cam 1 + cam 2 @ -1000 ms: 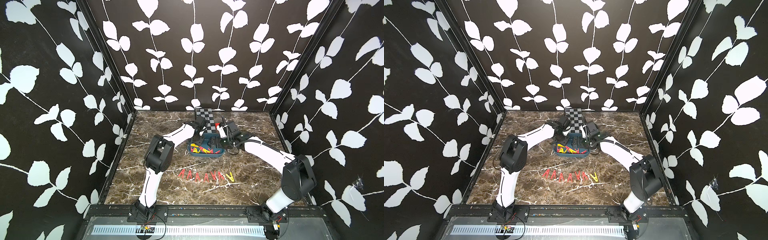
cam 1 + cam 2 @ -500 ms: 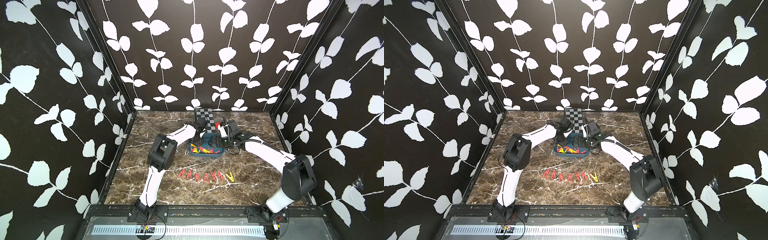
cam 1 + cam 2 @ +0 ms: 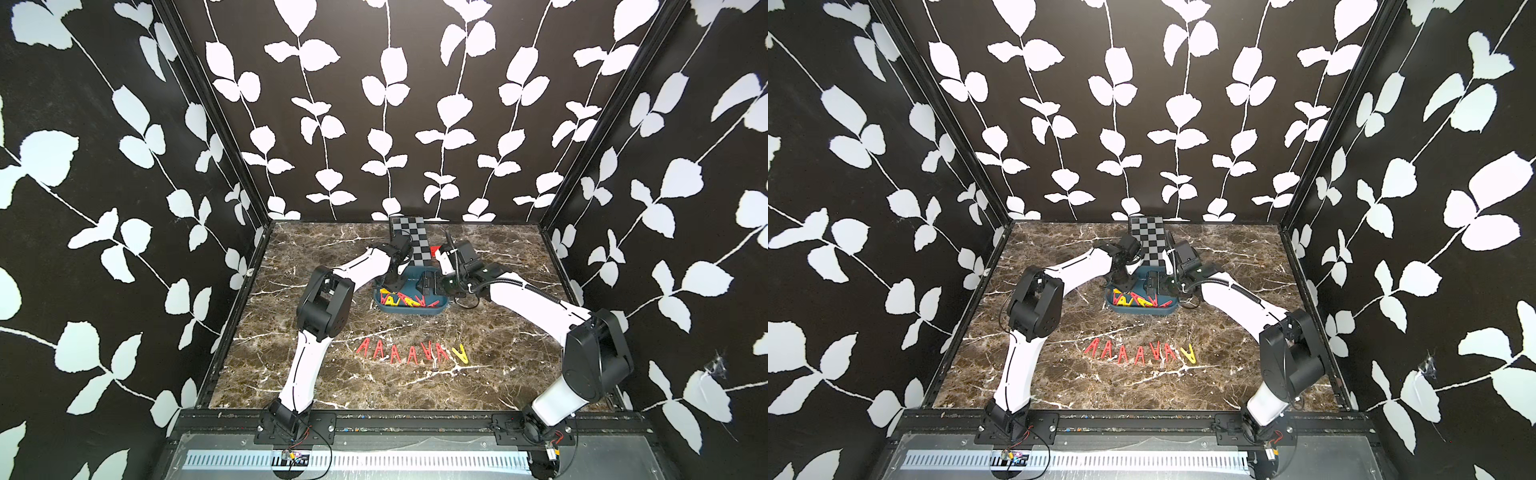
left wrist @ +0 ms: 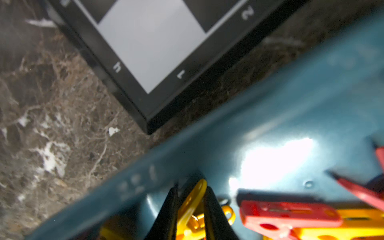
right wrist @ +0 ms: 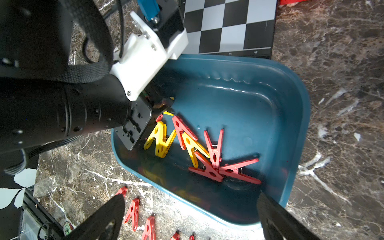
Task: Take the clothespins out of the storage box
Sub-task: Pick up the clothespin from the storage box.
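Low in the left wrist frame, left gripper pinched a yellow pin by the box wall, likely to lift it to the row at a top view's lower centre; right gripper hung spread above the box's other pins, apparently waiting.

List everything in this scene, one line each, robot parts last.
table: one, brown marble, floor of the cell
storage box: one, teal, mid-table
clothespins in the box: several, red and yellow, piled loosely
clothespins in a row: seven, six red and one yellow, on the table nearer the robot than the box
checkered board: one, black and grey, behind the box
small block: one, red, beside the board
left hand: one, black, fingers flank a yellow clothespin in the box
right hand: one, black, open above the box
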